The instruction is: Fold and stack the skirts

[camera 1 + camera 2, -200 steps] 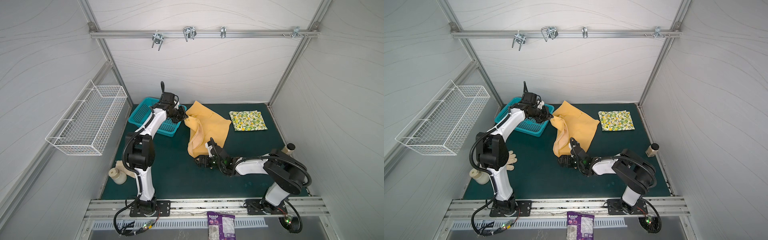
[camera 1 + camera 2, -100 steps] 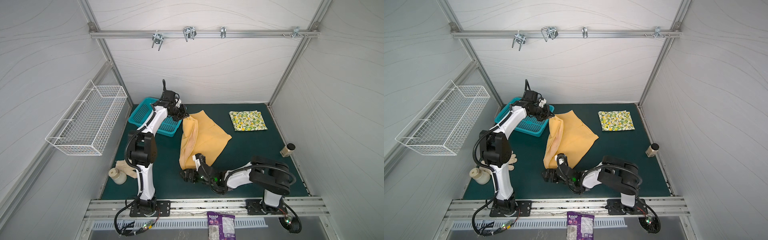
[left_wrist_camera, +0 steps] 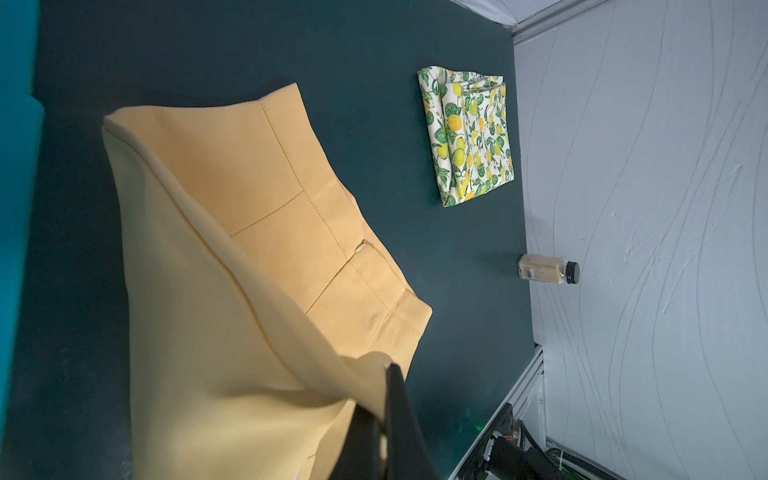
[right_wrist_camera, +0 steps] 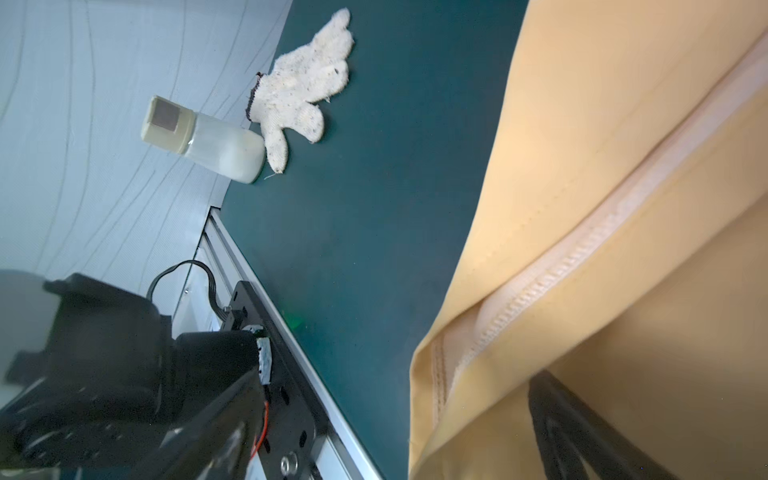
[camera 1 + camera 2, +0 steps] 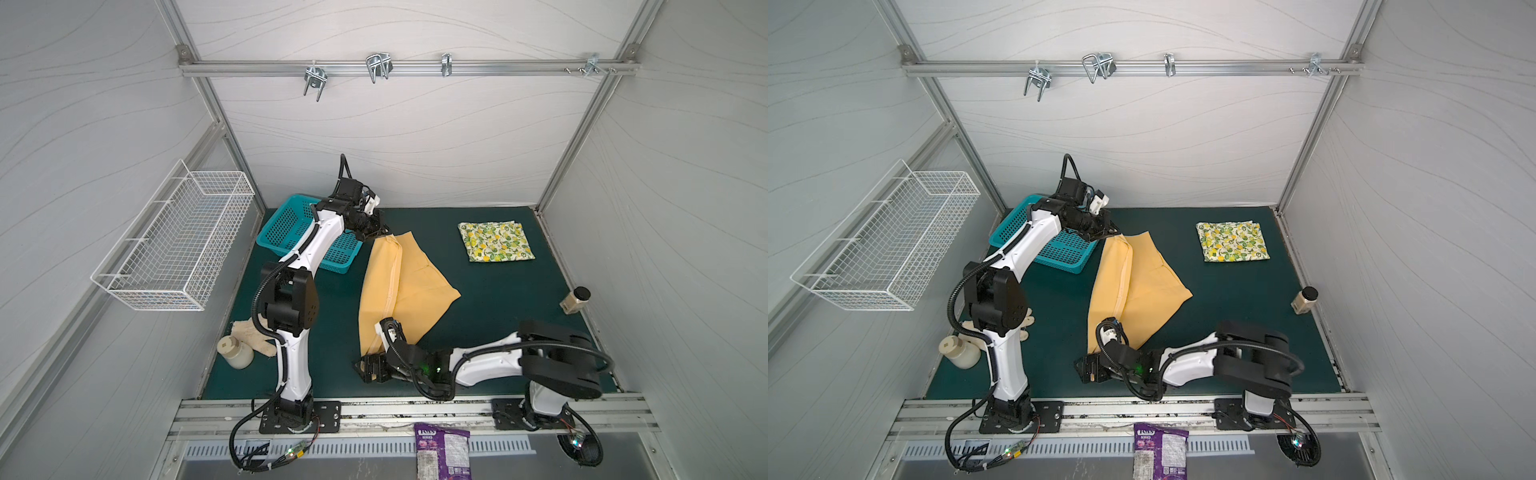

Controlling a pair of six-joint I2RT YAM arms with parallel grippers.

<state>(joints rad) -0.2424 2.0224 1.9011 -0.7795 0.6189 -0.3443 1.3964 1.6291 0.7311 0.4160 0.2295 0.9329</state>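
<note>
Now, both top views: mustard skirt (image 5: 409, 286) central on mat (image 5: 498, 324), long axis far-to-near, 1 side lapped over; far corner clamped by left gripper (image 5: 377, 233); near corner at right gripper (image 5: 371, 365), jaws wide apart. Folded lemon skirt (image 5: 1232, 242) far right, well apart. Left wrist: fingers (image 3: 399, 415) pinching cloth. Right wrist: cloth beside 1 finger (image 4: 557, 415), hold unclear.

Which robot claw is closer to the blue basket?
Left. The left gripper is right beside the basket, pinching the yellow skirt's far corner; the right gripper sits at the skirt's near end, far from it.
</note>
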